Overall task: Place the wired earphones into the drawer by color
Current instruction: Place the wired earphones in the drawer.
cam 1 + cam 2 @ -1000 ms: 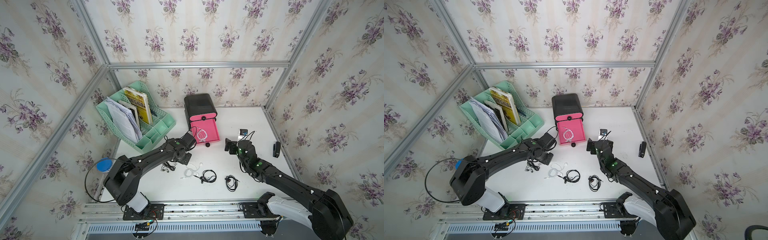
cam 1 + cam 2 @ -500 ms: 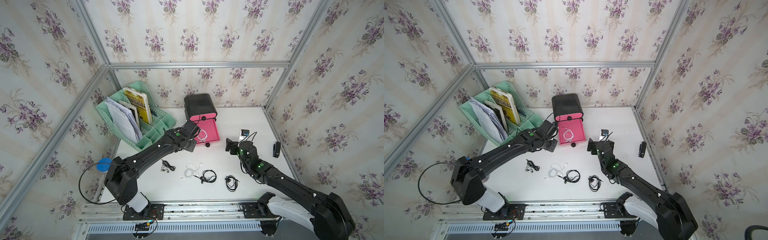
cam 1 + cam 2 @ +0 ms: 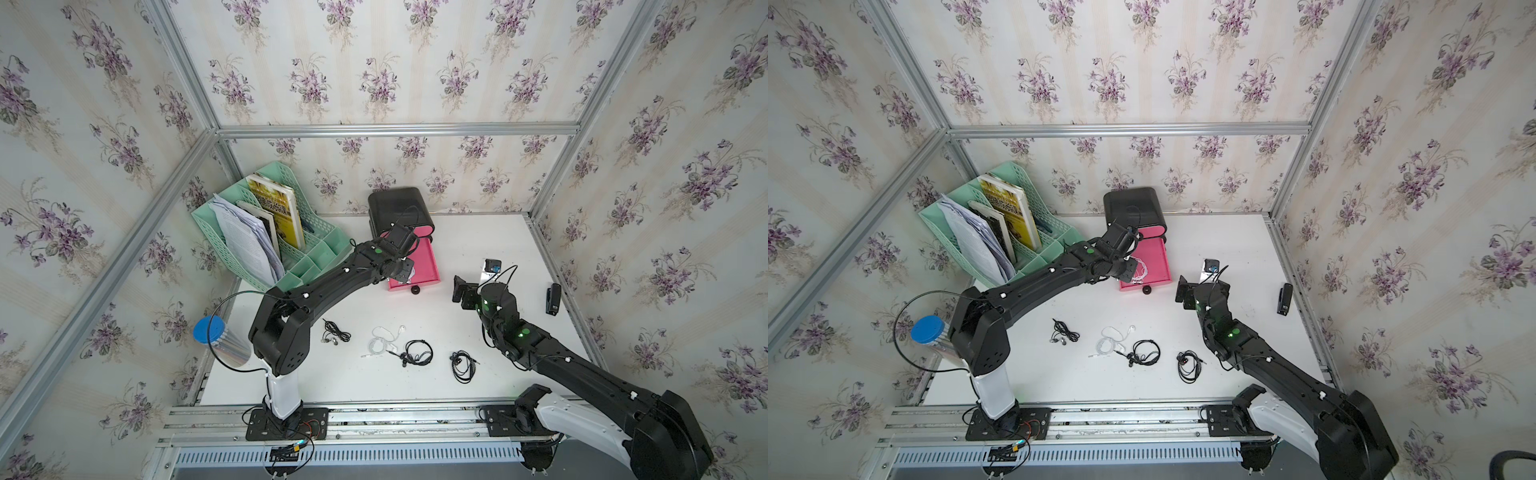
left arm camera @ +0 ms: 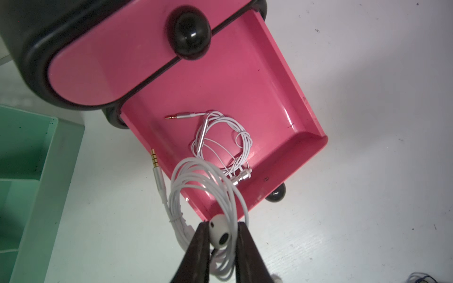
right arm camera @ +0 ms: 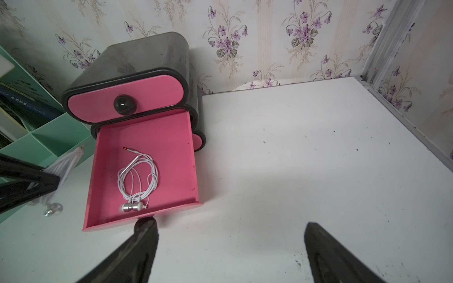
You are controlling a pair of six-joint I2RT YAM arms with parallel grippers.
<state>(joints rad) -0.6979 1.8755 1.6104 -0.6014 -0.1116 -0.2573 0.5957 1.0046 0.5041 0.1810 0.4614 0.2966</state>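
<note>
Left wrist view, left fingers (image 4: pixel 196 252) pinching coiled white earphones (image 4: pixel 217 229) by one earbud, right fingers (image 5: pixel 326 252) spread

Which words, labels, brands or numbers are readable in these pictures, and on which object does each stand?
Nothing can be read with certainty.
Yellow book cover in the green file rack: title lines, too blurred.
Printed sheets beside it: text too small.
Dark blue spine, right wrist view: pale characters, blurred.
</note>
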